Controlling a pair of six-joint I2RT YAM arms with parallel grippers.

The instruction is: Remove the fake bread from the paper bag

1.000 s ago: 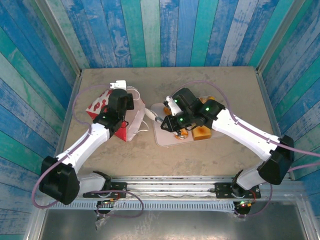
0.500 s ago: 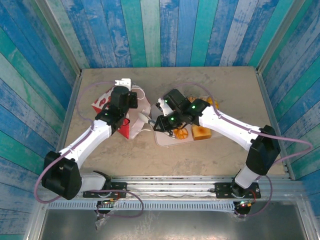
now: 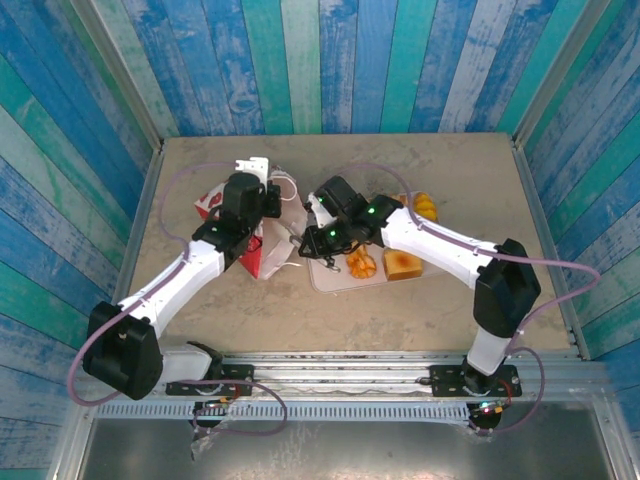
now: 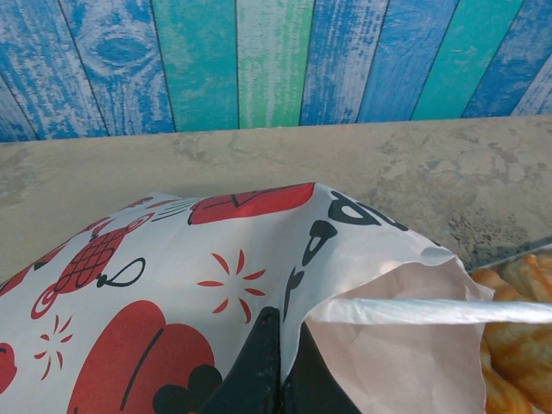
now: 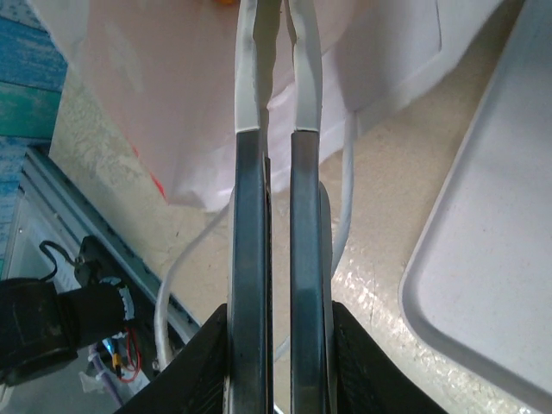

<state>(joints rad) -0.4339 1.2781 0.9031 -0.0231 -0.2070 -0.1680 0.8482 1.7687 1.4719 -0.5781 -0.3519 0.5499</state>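
The red-and-white paper bag (image 3: pixel 213 206) lies tilted at the table's left, its white mouth facing right. My left gripper (image 4: pixel 280 336) is shut on the paper bag (image 4: pixel 172 285) at its upper rim, holding the mouth up; from above that gripper (image 3: pixel 258 205) sits over the bag. My right gripper (image 3: pixel 298 236) points into the mouth, and its fingers hold white-tipped metal tongs. Pieces of fake bread (image 3: pixel 360 264) lie on and beside the pale tray (image 3: pixel 335 279); golden fake bread (image 4: pixel 517 328) shows past the bag's rim.
A square toast (image 3: pixel 402 264) and a round bun (image 3: pixel 425 205) lie by the tray's right side. The bag's thin white handle (image 5: pixel 185 267) loops on the table under my right gripper. The pale tray's rim (image 5: pixel 483 259) is close on the right.
My right gripper has swung left from the tray to the bag's mouth. My left gripper has moved slightly right, pulling the bag's rim with it.
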